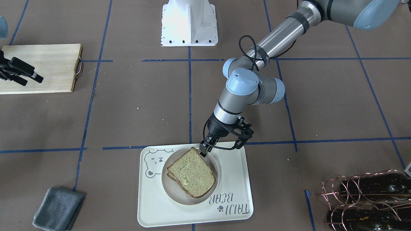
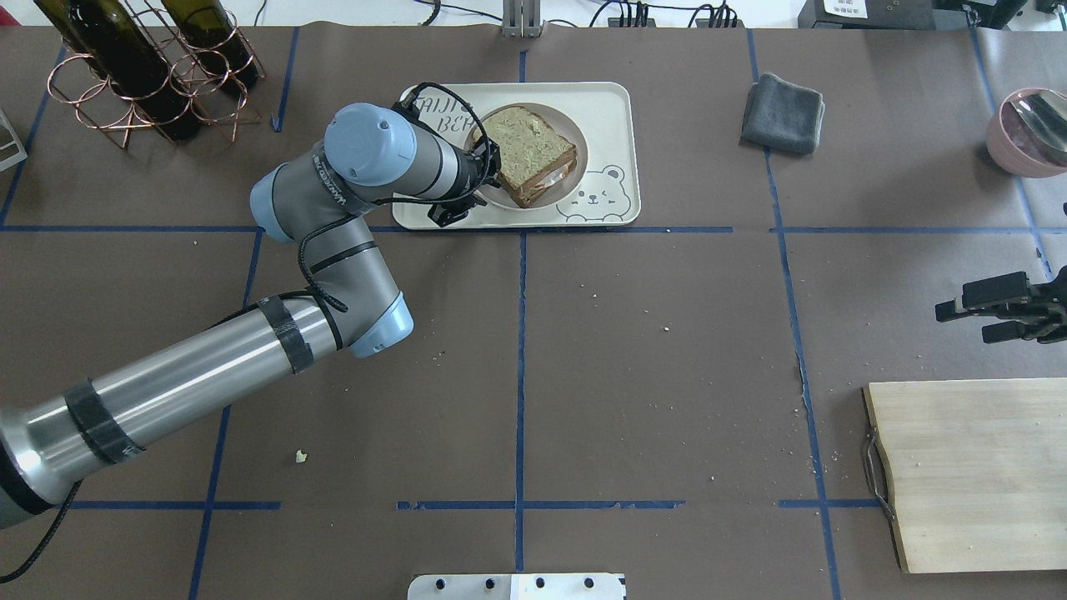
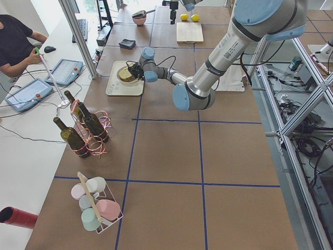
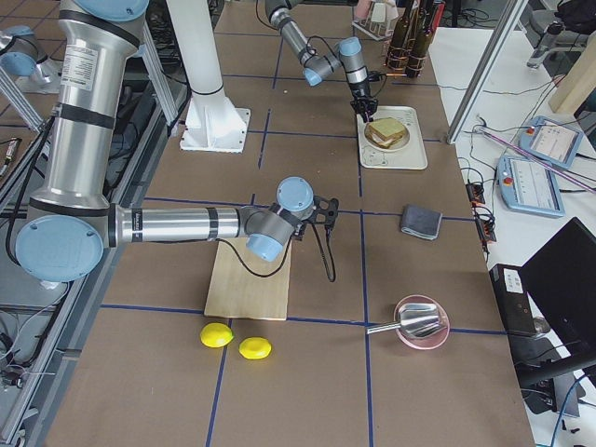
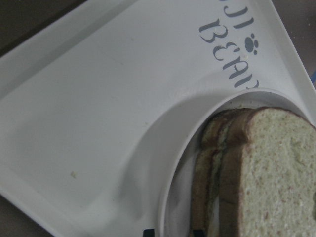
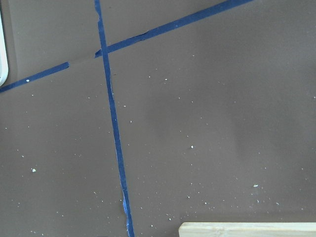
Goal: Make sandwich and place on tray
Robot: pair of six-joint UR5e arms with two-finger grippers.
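The sandwich (image 1: 191, 175) lies on a small round white plate (image 1: 173, 195), which rests flat on the cream tray (image 1: 154, 211) with the bear drawing. A little white filling shows at its edge in the overhead view (image 2: 525, 146). My left gripper (image 1: 204, 150) is at the plate's rim beside the sandwich's corner. In the left wrist view its two fingertips (image 5: 148, 232) stand close together on either side of the plate's rim (image 5: 168, 197), opening around it. My right gripper (image 2: 992, 310) is open and empty, hovering beside the wooden cutting board (image 2: 975, 475).
A folded grey cloth (image 2: 783, 102) lies right of the tray. A copper rack with wine bottles (image 2: 142, 67) stands at the far left. A pink bowl with a metal utensil (image 2: 1029, 129) sits at the far right. Two lemons (image 4: 237, 346) lie near the board.
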